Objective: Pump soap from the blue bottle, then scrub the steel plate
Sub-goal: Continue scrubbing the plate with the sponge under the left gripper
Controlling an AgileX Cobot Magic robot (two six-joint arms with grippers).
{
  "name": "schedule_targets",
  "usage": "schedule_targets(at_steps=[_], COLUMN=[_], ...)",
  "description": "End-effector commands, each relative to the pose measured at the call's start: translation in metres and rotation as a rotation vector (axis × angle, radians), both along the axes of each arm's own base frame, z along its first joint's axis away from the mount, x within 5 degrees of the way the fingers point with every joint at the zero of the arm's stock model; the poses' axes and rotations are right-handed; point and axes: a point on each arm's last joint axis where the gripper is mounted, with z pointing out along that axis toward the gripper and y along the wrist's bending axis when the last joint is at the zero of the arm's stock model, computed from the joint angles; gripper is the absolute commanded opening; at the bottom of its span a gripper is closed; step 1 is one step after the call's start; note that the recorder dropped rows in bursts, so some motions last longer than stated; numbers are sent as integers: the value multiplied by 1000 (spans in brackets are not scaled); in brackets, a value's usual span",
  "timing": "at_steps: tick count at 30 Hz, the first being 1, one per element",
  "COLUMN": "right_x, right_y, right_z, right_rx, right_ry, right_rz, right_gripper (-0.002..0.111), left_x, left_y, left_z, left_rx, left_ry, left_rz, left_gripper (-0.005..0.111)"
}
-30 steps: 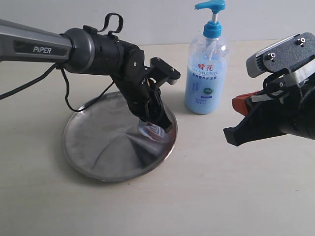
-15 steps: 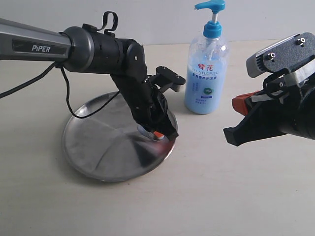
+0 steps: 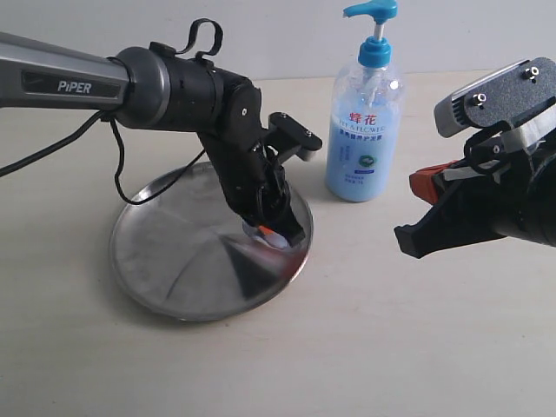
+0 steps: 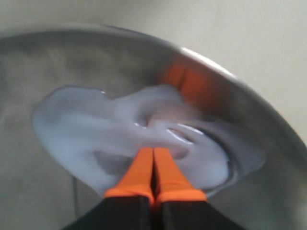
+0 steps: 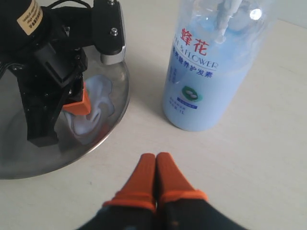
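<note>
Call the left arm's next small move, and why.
Probably drag the shut left gripper through the soap toward the centre of the steel plate. Its tips sit in a smear covering only a patch near the rim closest to the blue bottle; most of the plate looks bare, so the scrub should likely widen inward.

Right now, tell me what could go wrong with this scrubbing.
1. The left hand, shut, rubs the soap near the rim of the steel plate; gel may spill over onto the table.
2. Nothing holds the plate: the right hand hovers apart, so it may slide toward the blue bottle.
</note>
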Motion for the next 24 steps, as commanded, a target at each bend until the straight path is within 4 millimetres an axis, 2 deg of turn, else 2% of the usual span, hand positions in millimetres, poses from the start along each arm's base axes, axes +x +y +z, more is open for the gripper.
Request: schedule_targets(at_steps=[1,7,17,24], right_x=[-1,-1,-1,-1], right_y=[0,0,0,0], right_z=[1,1,1,1], right_rx=[-6,-6,-6,-4], right_ry=[-7,-7,-7,-6], right_rz=[14,14,14,16], right_gripper=[0,0,0,0], left_x=[-1,7,14,10], left_y=[11,13,7,5], left_z=[-28,-27,-25,-26], left_rx=[103,121,41,23], left_ry=[8,-67,-146,-103], left_rz=[16,70,83,93], left_gripper=[0,0,0,0])
